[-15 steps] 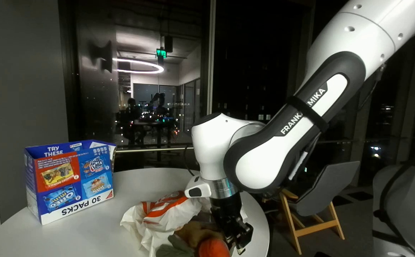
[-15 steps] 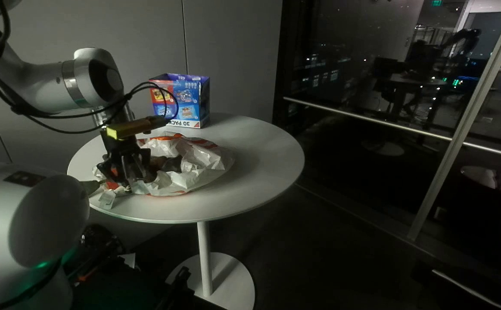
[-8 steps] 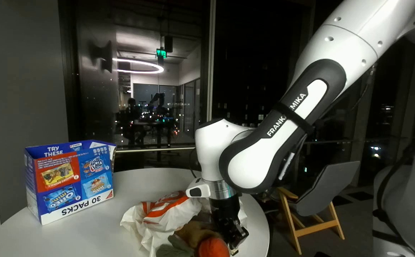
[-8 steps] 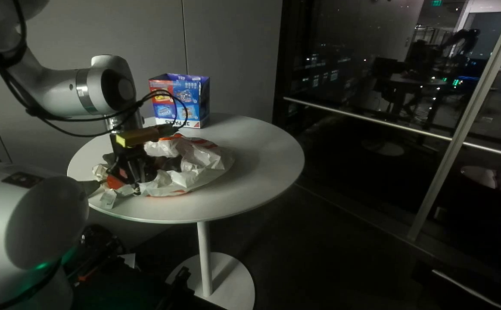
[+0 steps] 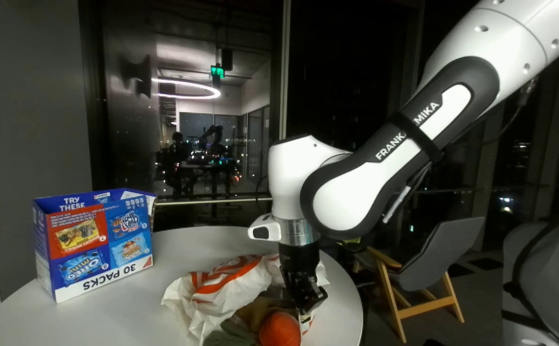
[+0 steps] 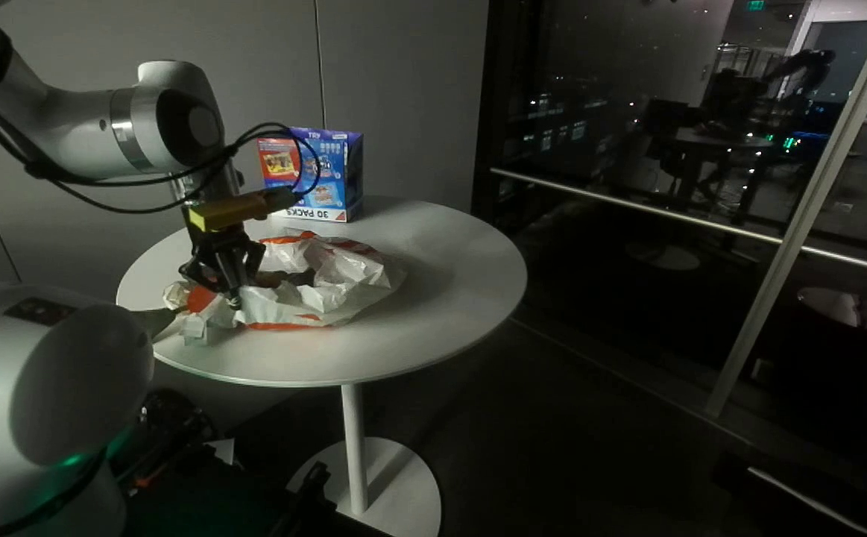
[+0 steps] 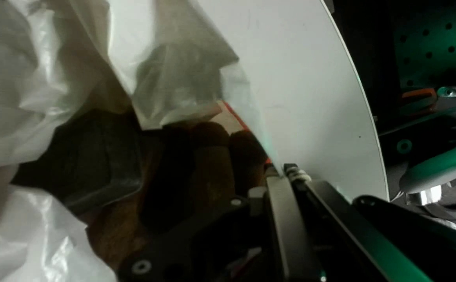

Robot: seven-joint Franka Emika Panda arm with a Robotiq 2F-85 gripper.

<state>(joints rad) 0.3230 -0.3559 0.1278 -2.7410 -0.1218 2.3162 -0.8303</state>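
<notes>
The tool [image 7: 284, 169] pinches the bag [image 5: 233, 288] by its edge, so it looks tight; in an exterior view, a box [image 5: 95, 246] stands at the tool's ten o'clock.

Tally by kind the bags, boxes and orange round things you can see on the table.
Plastic bag: 1, its edge pinched in the gripper
Snack box: 1
Orange round thing: 1
Total: 3 visible
</notes>
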